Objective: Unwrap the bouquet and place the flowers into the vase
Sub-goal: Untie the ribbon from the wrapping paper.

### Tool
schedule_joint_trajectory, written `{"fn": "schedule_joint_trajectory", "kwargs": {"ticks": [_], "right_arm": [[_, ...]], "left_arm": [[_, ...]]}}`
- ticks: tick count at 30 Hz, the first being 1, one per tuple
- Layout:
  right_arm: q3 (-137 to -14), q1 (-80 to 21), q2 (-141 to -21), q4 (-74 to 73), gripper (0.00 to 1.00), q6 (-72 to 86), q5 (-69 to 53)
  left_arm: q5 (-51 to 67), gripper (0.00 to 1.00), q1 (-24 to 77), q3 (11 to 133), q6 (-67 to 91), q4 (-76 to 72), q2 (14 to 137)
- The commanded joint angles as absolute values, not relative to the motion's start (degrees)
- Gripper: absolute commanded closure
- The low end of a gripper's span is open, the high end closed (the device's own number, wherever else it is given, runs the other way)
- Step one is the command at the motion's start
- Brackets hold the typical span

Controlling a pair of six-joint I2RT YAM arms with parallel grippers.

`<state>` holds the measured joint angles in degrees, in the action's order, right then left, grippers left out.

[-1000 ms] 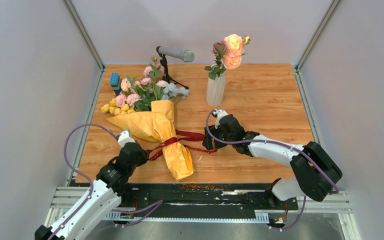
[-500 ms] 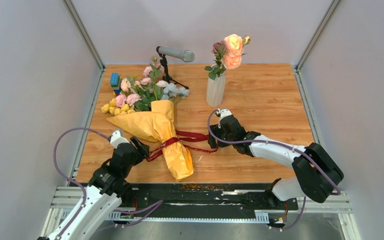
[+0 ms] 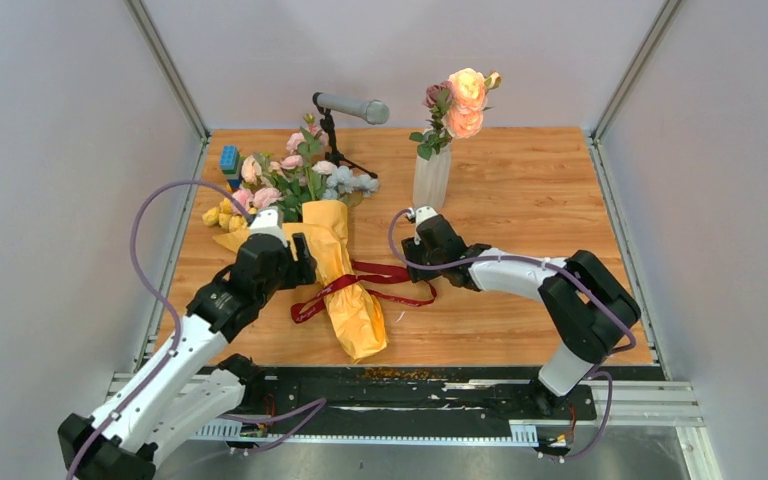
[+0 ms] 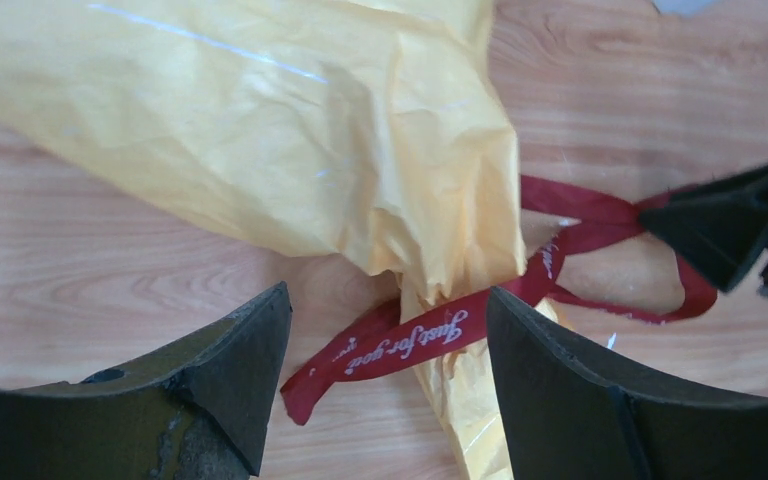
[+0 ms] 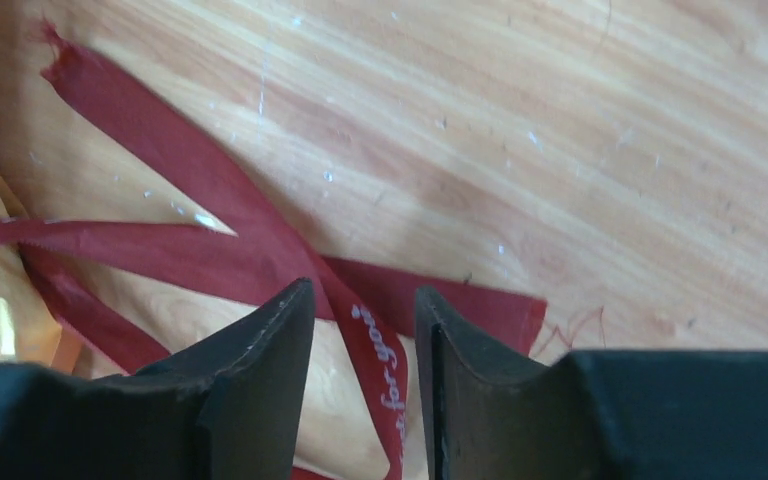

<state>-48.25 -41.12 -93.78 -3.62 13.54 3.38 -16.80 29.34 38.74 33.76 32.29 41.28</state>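
Observation:
The bouquet (image 3: pixel 345 285) lies on the table's left half in crinkled orange-yellow paper (image 4: pixel 290 140), its flowers (image 3: pixel 280 185) fanned out toward the back left. A dark red ribbon (image 3: pixel 375 272) is still looped around its narrow waist, with loose tails on the wood. My left gripper (image 3: pixel 300 262) hovers open over the paper's waist; a lettered ribbon tail (image 4: pixel 410 340) lies below its spread fingers (image 4: pixel 388 300). My right gripper (image 3: pixel 410 262) is low over the ribbon's right tails. Its jaws (image 5: pixel 363 290) stand narrowly apart with a ribbon strand (image 5: pixel 380 350) between them. The ribbed white vase (image 3: pixel 431 180) holds peach roses (image 3: pixel 465 100).
A black stand with a grey microphone (image 3: pixel 352 107) rises behind the flowers. A small blue block (image 3: pixel 229 158) sits at the back left. Metal rails edge the table on both sides. The right gripper's dark tip (image 4: pixel 740 230) shows in the left wrist view.
My left gripper opened, let go of the ribbon end and swung up over the paper. My right gripper slid slightly back, its jaws narrowing around a ribbon strand.

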Motion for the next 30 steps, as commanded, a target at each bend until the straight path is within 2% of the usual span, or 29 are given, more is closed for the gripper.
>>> {"fn": "schedule_joint_trajectory", "kwargs": {"ticks": [1,4,6,10,14,20,27,30], "right_arm": [[-53.1,-41.4,-97.0,-1.8,0.66,11.2,3.3],[-52.9,-41.4,-96.6,-2.2,0.91,11.4,4.0],[-52.0,-41.4,-95.1,-2.6,1.00,12.2,4.9],[-49.1,-41.1,-89.7,-4.7,1.00,14.3,8.4],[-45.3,-39.8,-82.1,-9.3,1.00,19.0,17.0],[-39.0,-37.3,-70.3,-14.9,1.00,23.5,24.1],[-34.0,-36.7,-62.1,-17.3,1.00,25.8,25.7],[-33.1,-36.6,-60.6,-17.7,1.00,26.3,25.5]], "left_arm": [[-11.8,0.21,33.6,41.6,24.8,24.2,45.8],[-10.5,0.21,38.3,43.6,21.7,21.8,50.4],[-9.7,0.21,41.1,44.9,19.7,19.7,54.1],[-8.1,0.20,46.1,47.2,15.9,15.1,61.0],[-5.7,0.20,48.8,48.6,13.0,10.2,69.0],[-7.9,0.18,52.2,52.2,8.0,7.6,79.5],[-14.3,0.17,54.1,59.1,3.3,12.0,92.2],[-16.5,0.22,54.1,59.2,4.3,11.9,94.7]]}}
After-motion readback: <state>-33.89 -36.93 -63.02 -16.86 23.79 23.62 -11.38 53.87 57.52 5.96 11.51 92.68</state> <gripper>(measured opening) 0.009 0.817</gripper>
